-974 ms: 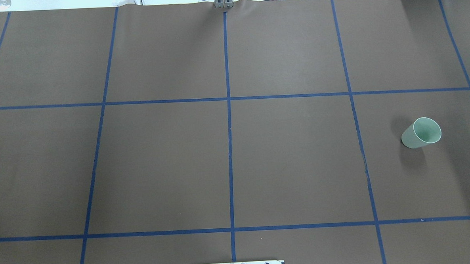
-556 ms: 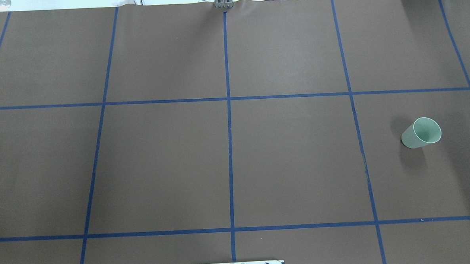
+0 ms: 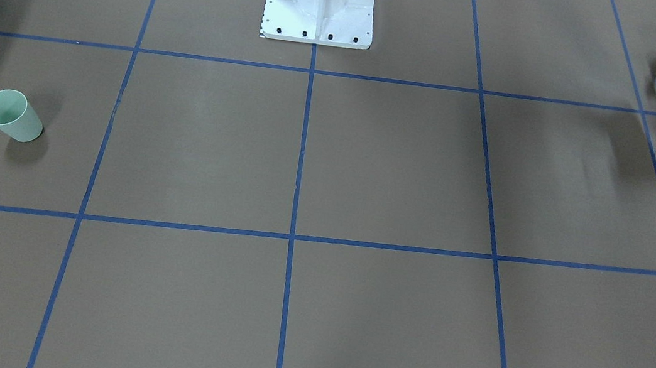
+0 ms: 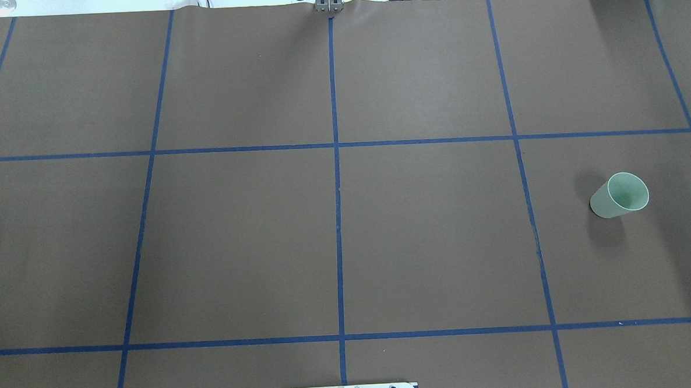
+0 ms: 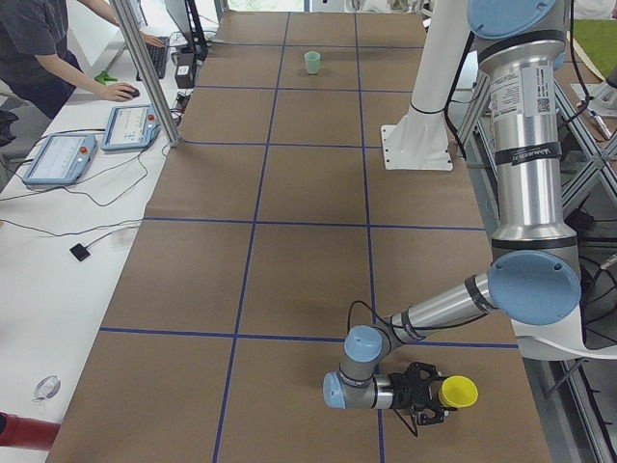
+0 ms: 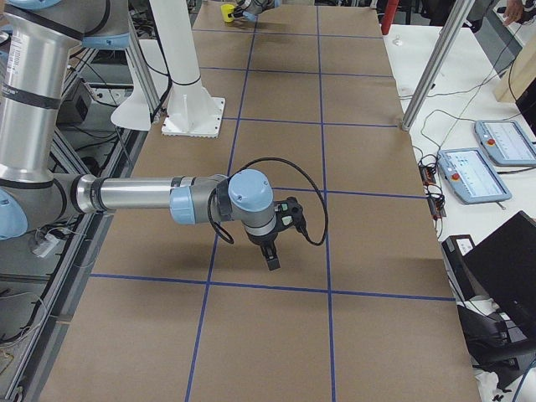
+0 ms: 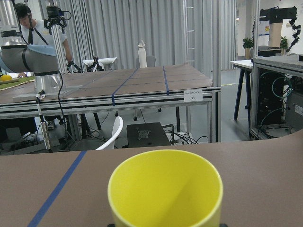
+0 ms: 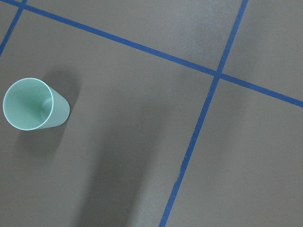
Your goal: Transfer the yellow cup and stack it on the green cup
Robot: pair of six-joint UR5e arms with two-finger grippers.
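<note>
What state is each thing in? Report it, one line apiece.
green cup: upright, mouth up, empty, standing alone.
yellow cup: upright, mouth up, empty, at the left gripper.
left gripper: at the yellow cup; partly closed on it.
right gripper: pointing down; open or shut cannot be told.

Overhead and front views face each other, sharing green cup [image 4: 618, 196]; left wrist close behind yellow cup [image 7: 164, 189].

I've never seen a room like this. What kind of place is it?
Most likely a robot lab. A big robot arm reaches over a table gridded with blue tape, control tablets lie beside it, and a person is at work nearby.
</note>
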